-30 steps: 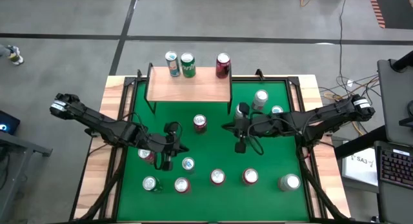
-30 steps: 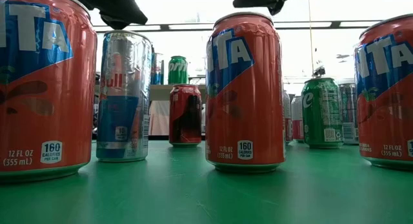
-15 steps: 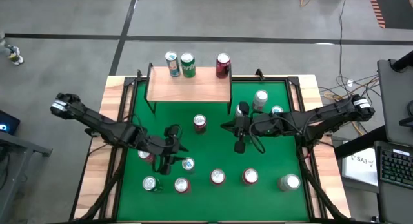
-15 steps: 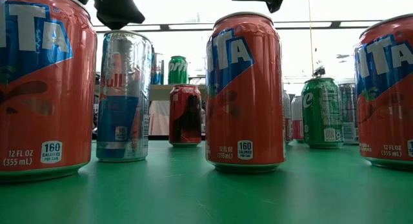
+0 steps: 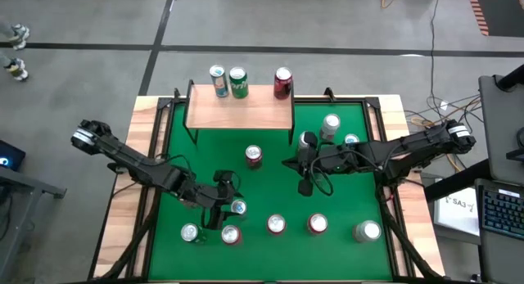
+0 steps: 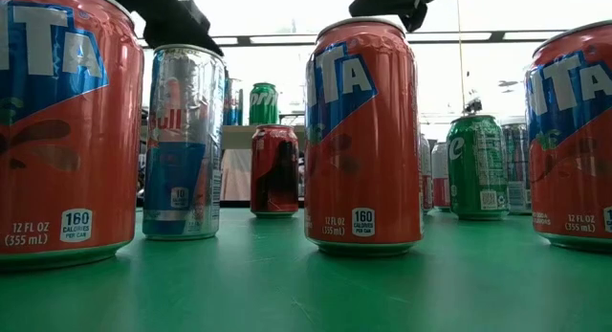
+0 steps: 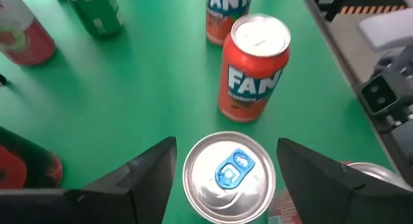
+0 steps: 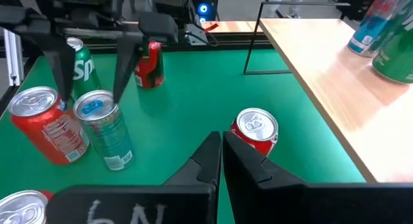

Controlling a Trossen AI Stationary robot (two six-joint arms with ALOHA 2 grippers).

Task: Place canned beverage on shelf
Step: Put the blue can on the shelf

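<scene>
Cans stand all over my green table. My left fingers (image 7: 151, 175) have just spread apart and moved to either side of a silver can with a blue tab (image 7: 229, 177), near the front edge (image 5: 237, 208). I am not squeezing it yet. My right gripper (image 8: 221, 161) waits closed mid-table. Next comes the grab, then the light-wood shelf on black legs (image 5: 239, 110) at the back edge.
</scene>
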